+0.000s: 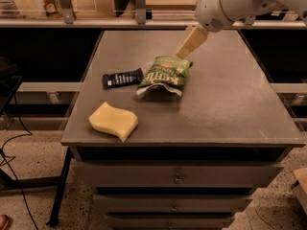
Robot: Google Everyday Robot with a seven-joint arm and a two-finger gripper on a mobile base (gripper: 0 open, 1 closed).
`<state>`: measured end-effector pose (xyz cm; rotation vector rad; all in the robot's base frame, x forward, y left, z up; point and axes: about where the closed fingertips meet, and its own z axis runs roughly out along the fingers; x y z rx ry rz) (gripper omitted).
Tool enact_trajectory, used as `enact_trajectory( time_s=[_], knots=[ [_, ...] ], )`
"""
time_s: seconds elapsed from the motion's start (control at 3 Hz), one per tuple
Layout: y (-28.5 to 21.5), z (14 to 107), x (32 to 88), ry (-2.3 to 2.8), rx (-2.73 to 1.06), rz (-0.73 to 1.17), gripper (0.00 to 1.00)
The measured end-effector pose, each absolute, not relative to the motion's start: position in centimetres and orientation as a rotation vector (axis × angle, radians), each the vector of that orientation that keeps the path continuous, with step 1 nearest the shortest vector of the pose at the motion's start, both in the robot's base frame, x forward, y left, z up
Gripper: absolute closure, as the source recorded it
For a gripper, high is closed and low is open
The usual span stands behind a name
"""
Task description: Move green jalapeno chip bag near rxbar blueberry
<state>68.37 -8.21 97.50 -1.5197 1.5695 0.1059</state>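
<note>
The green jalapeno chip bag [164,74] lies on the grey table [225,104] near its middle, label up. Its left edge is right beside the rxbar blueberry [123,78], a dark navy bar lying flat at centre-left. My gripper [184,51] hangs from the white arm at the upper right, just above the bag's far right corner. It is open and holds nothing.
A pale yellow wavy sponge [113,121] lies near the table's front left edge. Shelving with bags and posts [64,4] runs behind the table. Drawers [177,176] sit under the tabletop. Cables trail on the floor at the left.
</note>
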Motion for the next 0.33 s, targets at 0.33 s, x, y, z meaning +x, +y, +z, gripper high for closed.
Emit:
enact_trajectory(
  time_s=[0.33],
  knots=[
    [-8.2,97.49,68.37,1.569,-1.52,0.106,0.0]
  ],
)
